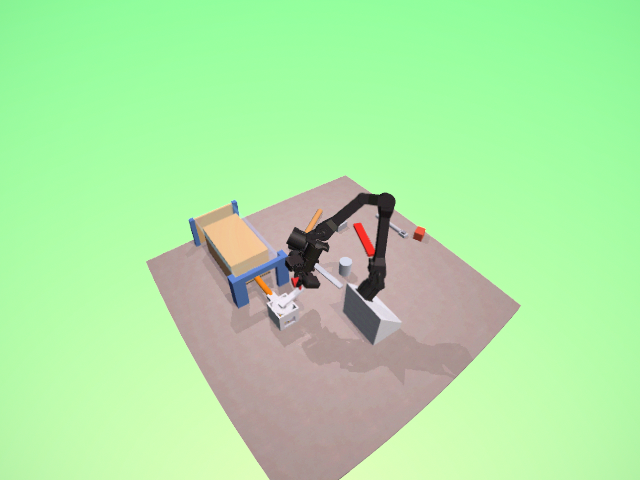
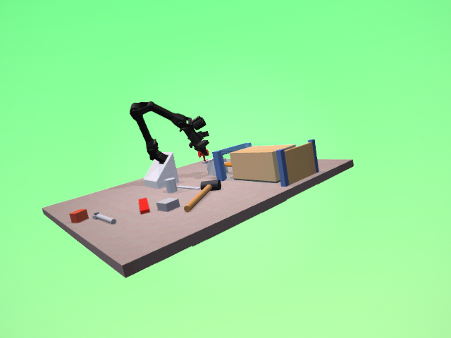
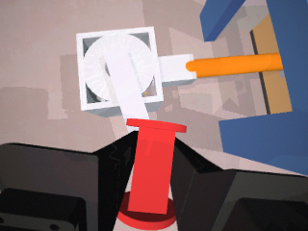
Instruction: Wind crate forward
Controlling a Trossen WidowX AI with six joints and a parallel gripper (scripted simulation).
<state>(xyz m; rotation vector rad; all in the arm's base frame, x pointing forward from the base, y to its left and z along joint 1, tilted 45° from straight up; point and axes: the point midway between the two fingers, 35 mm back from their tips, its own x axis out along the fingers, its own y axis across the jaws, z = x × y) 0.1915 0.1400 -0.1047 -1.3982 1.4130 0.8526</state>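
Note:
My gripper is shut on the red grip of the winch handle, beside the winch. The handle's white crank arm lies over the round top of the winch; its key is hidden. The orange strap runs from the winch under the blue steel frame to the tan crate. The crate sits flat in the cubby. A small gap shows between its front and the frame in the exterior view.
A mallet, grey block, red bar, grey cylinder and thin flat bar lie around the arm. A wrench and red block lie farther off.

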